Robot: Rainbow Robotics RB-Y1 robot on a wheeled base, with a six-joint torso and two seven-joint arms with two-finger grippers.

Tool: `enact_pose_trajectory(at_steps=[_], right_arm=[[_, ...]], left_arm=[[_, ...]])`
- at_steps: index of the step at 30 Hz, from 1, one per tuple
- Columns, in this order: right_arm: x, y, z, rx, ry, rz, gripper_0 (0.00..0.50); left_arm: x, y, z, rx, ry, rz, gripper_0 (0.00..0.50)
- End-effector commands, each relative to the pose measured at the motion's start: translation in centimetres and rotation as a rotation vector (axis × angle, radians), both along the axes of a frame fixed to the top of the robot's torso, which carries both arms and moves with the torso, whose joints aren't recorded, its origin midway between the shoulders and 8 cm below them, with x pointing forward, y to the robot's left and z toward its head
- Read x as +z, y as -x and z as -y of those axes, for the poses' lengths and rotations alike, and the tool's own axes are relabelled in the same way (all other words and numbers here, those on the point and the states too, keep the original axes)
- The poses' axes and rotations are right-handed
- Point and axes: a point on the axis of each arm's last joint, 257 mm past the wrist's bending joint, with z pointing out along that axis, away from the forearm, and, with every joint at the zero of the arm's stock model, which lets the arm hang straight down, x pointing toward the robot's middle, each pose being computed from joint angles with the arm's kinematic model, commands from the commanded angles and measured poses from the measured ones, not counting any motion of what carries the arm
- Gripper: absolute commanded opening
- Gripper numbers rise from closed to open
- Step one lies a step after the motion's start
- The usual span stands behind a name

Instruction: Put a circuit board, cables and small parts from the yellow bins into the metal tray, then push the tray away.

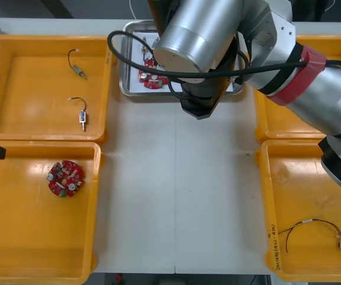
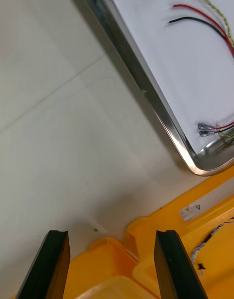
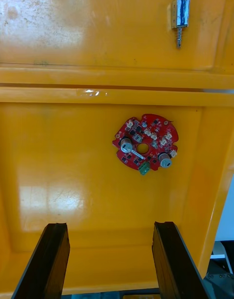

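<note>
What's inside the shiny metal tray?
A round red circuit board, a red cable and a black cable lie on the metal tray's white floor. The right arm, claw open nearby, covers the rest.

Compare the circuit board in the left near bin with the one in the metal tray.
The bin board lies alone in its yellow bin; the tray board lies in the metal tray beside cables. The bin board shows whole, in front of the open left gripper; the tray board is partly hidden by the right arm. Both are red.
</note>
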Motion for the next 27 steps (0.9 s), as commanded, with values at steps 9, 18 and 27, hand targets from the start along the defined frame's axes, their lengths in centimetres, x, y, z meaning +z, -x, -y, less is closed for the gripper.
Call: enact_pose_trajectory(at_steps=[9,18,27], right_arm=[[2.2,2.4,3.0,-0.168,-0.303,0.119,0.5],[1.4,4.1,9.5,-0.451,-0.553,0.024,0.5],[3.8,4.0,15.4,-0.576,-0.688,0.094,0.5]], left_arm=[[1.1,0.5,-1.2,-0.055,-0.081,0.018,0.5],[1.1,0.5,-1.2,-0.055,-0.081,0.018,0.5],[1.1,0.5,-1.2,-0.055,-0.081,0.018,0.5]])
